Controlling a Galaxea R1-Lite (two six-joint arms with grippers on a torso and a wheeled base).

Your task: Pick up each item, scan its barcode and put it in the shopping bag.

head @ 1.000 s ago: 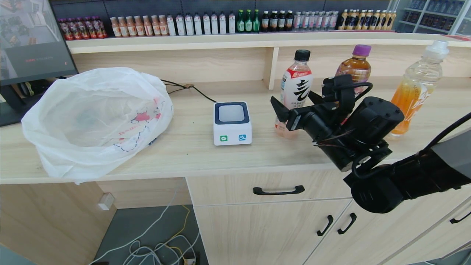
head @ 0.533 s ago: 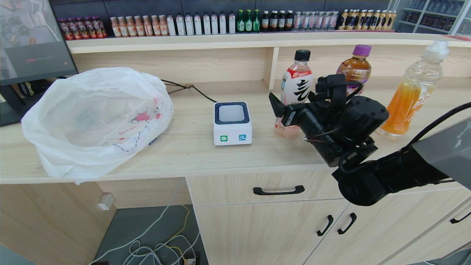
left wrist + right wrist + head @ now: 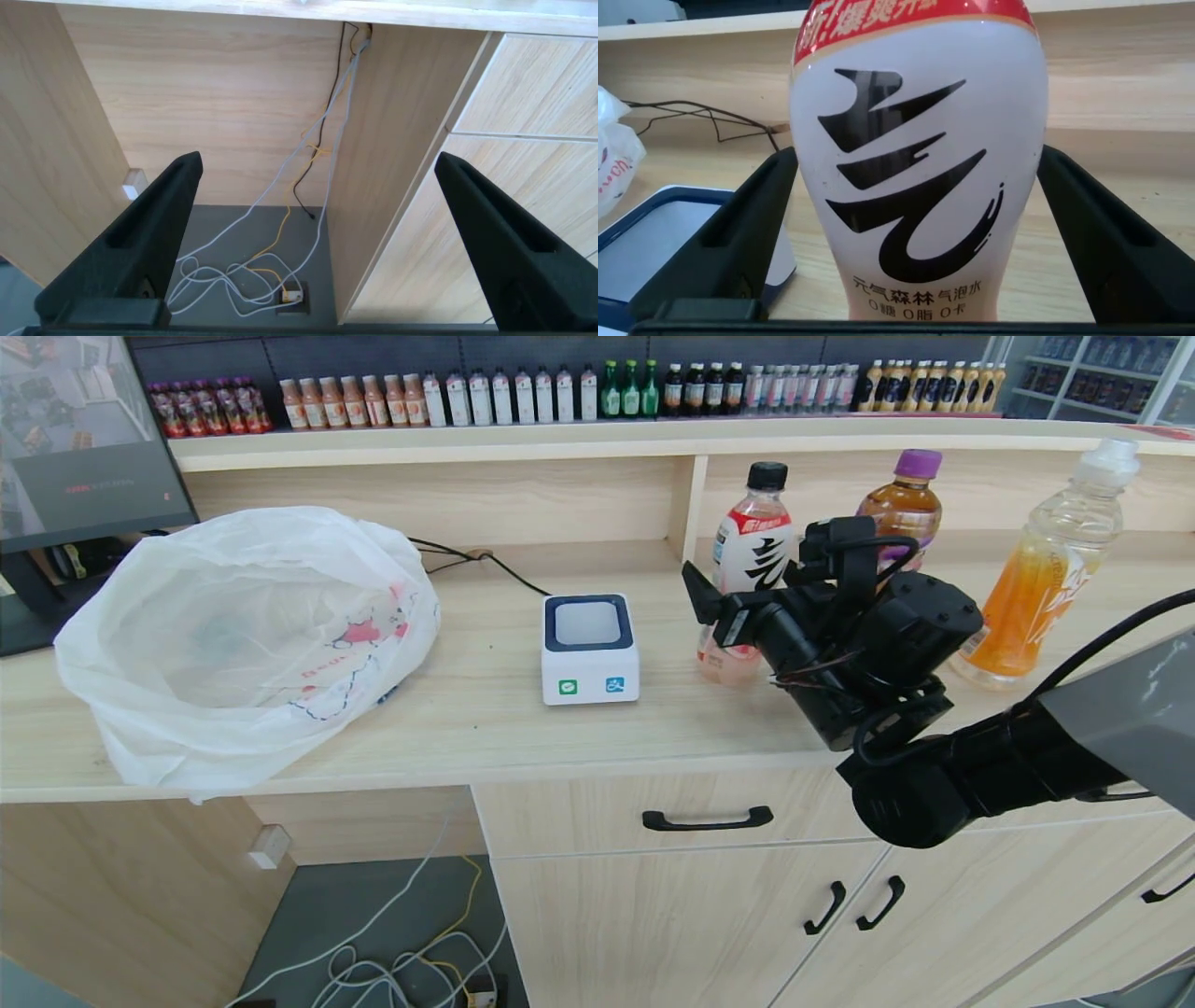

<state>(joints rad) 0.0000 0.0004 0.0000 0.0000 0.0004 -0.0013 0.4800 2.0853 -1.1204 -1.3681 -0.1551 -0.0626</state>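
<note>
A pink drink bottle (image 3: 752, 546) with a black cap stands upright on the wooden counter (image 3: 485, 709), right of the white scanner box (image 3: 589, 649). My right gripper (image 3: 747, 602) is open at the bottle's lower half, one finger on each side. In the right wrist view the bottle (image 3: 915, 187) sits between the fingers (image 3: 757, 243) with a gap on both sides. The white shopping bag (image 3: 243, 625) stands open at the counter's left. My left gripper (image 3: 322, 261) hangs open below the counter, holding nothing.
A brown drink bottle (image 3: 901, 509) with a purple cap and an orange drink bottle (image 3: 1036, 579) stand behind and to the right of my right arm. A black cable (image 3: 467, 560) runs behind the scanner. A monitor (image 3: 84, 448) stands at the far left, a stocked shelf behind.
My right arm has barely moved, its open fingers still at the pink bottle. The bottles, scanner and bag have not moved.
</note>
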